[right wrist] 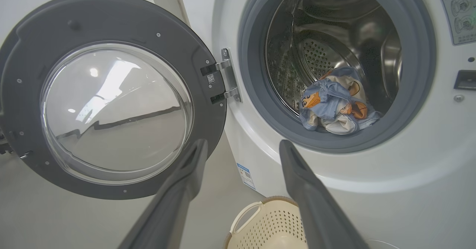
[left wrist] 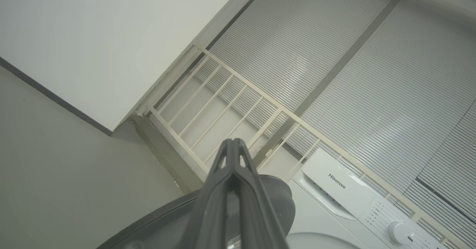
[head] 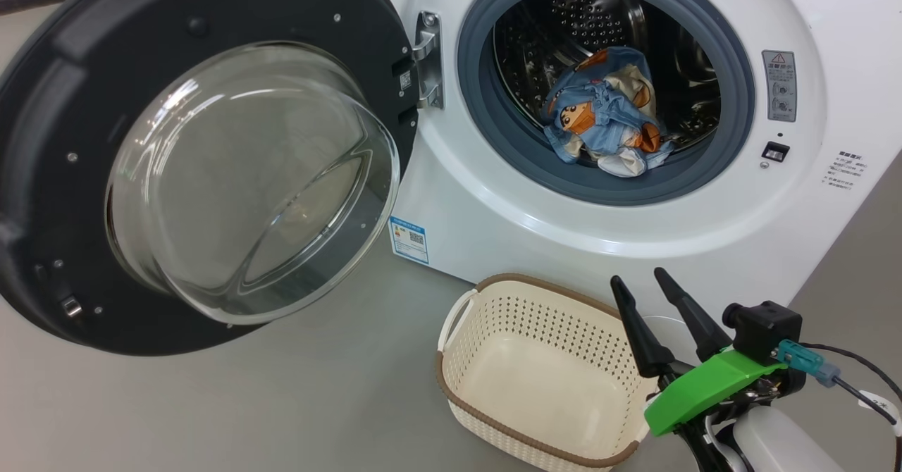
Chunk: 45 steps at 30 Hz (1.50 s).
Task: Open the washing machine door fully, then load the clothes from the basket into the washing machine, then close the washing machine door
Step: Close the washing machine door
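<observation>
The washing machine (head: 831, 21) stands with its round black door (head: 49, 148) swung wide to the left, its glass bowl facing me. The clothes (head: 606, 116) lie bunched at the front of the steel drum, just behind the grey gasket, and show again in the right wrist view (right wrist: 336, 106). The cream basket (head: 542, 370) sits on the floor below the opening with nothing in it. My right gripper (head: 641, 282) is open above the basket's right edge, fingers pointing at the machine. My left gripper (left wrist: 233, 145) is shut on nothing, just above the door's dark rim (left wrist: 275, 193).
The grey floor spreads left of and in front of the basket. In the left wrist view a cream railing (left wrist: 238, 89) and blinds stand behind the machine's control panel (left wrist: 375, 208). A blue label (head: 409, 239) sits at the machine's lower left corner.
</observation>
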{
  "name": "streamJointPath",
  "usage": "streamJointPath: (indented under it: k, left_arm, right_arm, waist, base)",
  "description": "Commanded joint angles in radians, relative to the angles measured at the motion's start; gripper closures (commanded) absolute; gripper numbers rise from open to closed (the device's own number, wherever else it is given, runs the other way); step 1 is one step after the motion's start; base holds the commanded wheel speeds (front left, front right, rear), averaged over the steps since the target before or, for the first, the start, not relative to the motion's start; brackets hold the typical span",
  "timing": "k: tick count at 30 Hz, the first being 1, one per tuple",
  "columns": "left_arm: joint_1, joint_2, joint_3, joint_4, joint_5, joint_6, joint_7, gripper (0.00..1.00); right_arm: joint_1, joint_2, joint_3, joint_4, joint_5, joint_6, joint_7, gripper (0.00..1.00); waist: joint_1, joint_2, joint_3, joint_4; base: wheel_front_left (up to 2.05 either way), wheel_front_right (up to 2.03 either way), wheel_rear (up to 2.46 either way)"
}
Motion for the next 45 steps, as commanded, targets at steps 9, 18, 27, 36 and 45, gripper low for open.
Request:
streamJointPath:
  k: [9,18,27,36,45]
  left_arm:
    - [-0.225,0.067,0.09,0.437,-0.222,-0.042,0.17,1.0]
    - [-0.344,0.089,0.088,0.728,-0.256,-0.072,0.215,1.0]
    - [-0.397,0.11,0.091,0.868,-0.256,-0.104,0.217,1.0]
    - [-0.437,0.116,0.088,0.935,-0.251,-0.119,0.209,1.0]
    - [-0.464,0.112,0.075,0.984,-0.233,-0.121,0.191,1.0]
  right_arm:
    - [0.044,-0.021,-0.029,-0.043,-0.014,0.004,-0.008,0.0]
    - [0.115,-0.027,-0.076,-0.074,-0.032,0.004,-0.008,0.0]
    - [0.127,-0.035,-0.088,-0.092,-0.053,0.004,-0.008,0.0]
    - [0.097,-0.042,-0.087,-0.087,-0.068,0.004,-0.008,0.0]
    - [0.081,-0.046,-0.087,-0.084,-0.074,0.004,-0.008,0.0]
  waist:
    - [0.0,0.0,-0.016,-0.013]
    - [0.0,0.0,-0.027,-0.023]
    - [0.0,0.0,0.014,-0.056]
    - [0.0,0.0,0.056,-0.09]
    - [0.0,0.0,0.074,-0.11]
  base:
    - [0.0,0.0,0.0]
    - [0.0,0.0,0.0]
    - [0.0,0.0,0.0]
    - [0.0,0.0,0.0]
    - [0.0,0.0,0.0]
